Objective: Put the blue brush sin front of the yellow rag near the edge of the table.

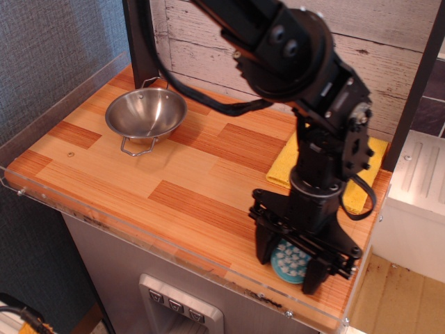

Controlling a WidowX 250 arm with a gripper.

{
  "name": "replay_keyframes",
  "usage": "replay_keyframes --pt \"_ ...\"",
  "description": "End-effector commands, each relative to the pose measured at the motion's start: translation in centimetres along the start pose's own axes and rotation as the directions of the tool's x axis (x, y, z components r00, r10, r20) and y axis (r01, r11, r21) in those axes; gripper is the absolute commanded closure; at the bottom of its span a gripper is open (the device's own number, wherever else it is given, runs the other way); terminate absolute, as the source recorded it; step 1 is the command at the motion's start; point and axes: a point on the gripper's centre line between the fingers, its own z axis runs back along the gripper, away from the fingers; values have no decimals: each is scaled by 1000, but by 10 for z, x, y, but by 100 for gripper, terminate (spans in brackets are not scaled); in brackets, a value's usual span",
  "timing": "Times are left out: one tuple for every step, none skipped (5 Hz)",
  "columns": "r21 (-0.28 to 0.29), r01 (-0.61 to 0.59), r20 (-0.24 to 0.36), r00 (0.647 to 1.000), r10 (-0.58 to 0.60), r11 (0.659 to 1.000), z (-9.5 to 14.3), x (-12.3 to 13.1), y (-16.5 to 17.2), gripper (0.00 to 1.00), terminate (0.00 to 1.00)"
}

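Note:
My gripper [290, 262] is shut on the blue brush [292, 261], whose round teal head with white tufts shows between the two black fingers [263, 243]. It holds the brush low over the table [174, 188] near the front right edge. The brush handle is hidden. The yellow rag [280, 169] lies behind the gripper at the back right, mostly covered by my arm. I cannot tell whether the brush touches the tabletop.
A steel bowl [146, 115] with a wire handle stands at the back left. A clear acrylic rim [104, 221] runs along the table's front and left edges. A white cabinet [421, 202] stands right of the table. A dark post [141, 42] rises at the back.

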Motion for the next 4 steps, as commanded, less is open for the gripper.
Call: replay_keyframes --pt "-12 11 60 998 -10 1000 27 1 -4 0 0" --pt "-8 29 100 995 -28 1000 53 -1 4 0 0" --pt "-5 77 116 990 -76 997 81 -2 16 0 0" --pt "4 73 139 988 -73 997 103 -4 38 0 0"
